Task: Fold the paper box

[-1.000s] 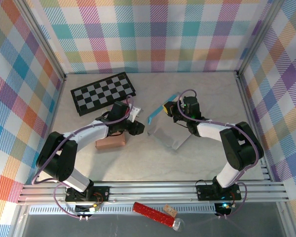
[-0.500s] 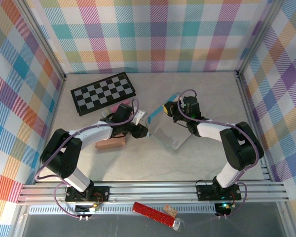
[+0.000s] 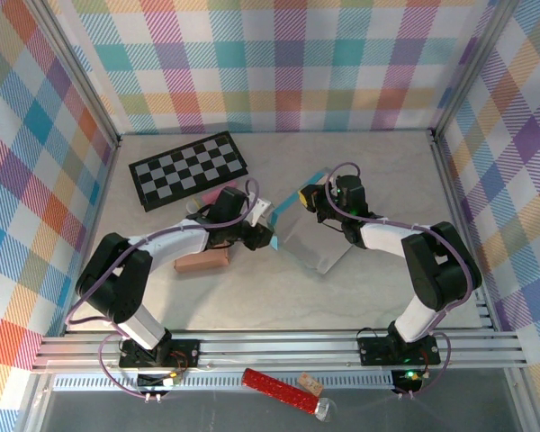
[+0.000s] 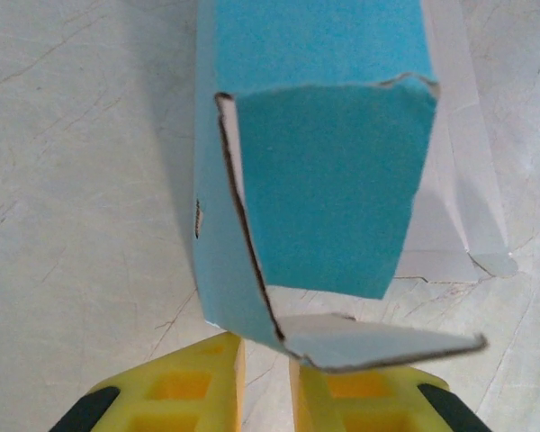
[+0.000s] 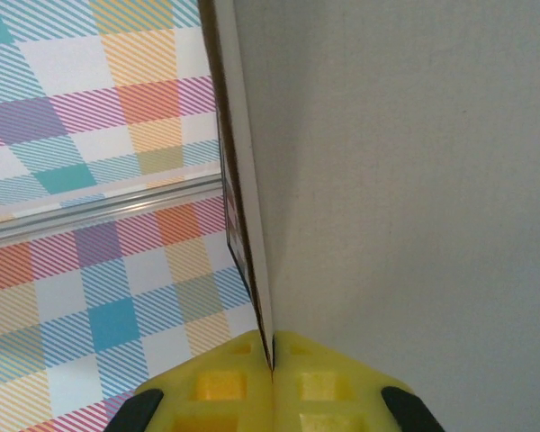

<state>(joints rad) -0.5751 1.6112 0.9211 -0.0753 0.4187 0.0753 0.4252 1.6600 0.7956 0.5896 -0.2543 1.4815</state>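
Note:
The paper box (image 3: 313, 236), grey inside and teal outside, stands half-formed in the middle of the table. My right gripper (image 3: 308, 200) holds its far upper edge; in the right wrist view the yellow fingers (image 5: 324, 387) are shut on a thin cardboard panel (image 5: 414, 180). My left gripper (image 3: 266, 232) is at the box's left end. In the left wrist view the teal box (image 4: 324, 180) has one end flap folded in and a grey flap (image 4: 387, 340) jutting over my right finger. The left gripper (image 4: 265, 391) has a narrow gap between its tips, with bare table showing through it.
A black-and-white checkerboard (image 3: 189, 169) lies at the back left. A brown block (image 3: 201, 261) sits under the left forearm and a pink object (image 3: 212, 193) behind it. Plaid walls enclose the table. A red item (image 3: 283, 390) lies beyond the front rail.
My left gripper has moved right, up to the box's left end, and its jaws have narrowed. The right gripper has kept its hold, and the box has tipped slightly.

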